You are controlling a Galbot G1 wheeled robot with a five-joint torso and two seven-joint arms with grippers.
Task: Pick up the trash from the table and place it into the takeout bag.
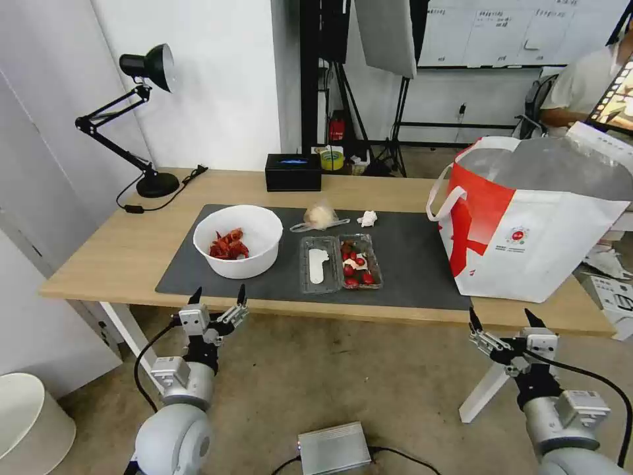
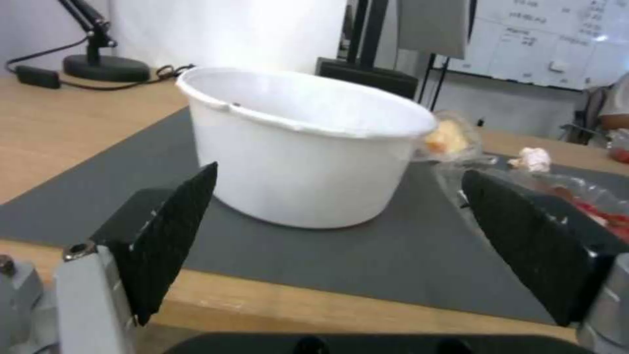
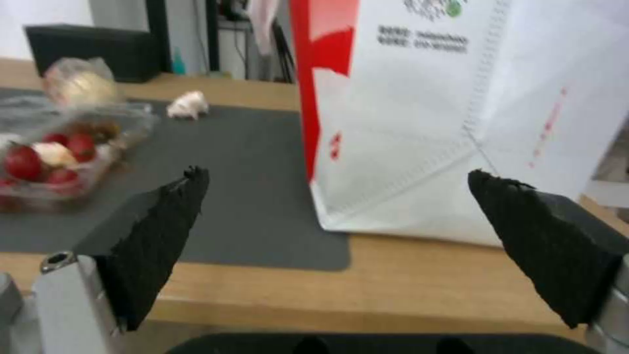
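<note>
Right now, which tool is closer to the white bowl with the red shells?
Left. The left tool hangs open just off the table's near edge, directly in front of the white bowl. The right tool is open far across, in front of the takeout bag.

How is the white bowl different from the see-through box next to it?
The white bowl is round, deep and opaque; the clear clamshell box is flat, rectangular and see-through. The bowl holds red shells, heaped on one side; the box lies folded open, red scraps in one half only. Both sit on the dark grey mat, untouched.
</note>
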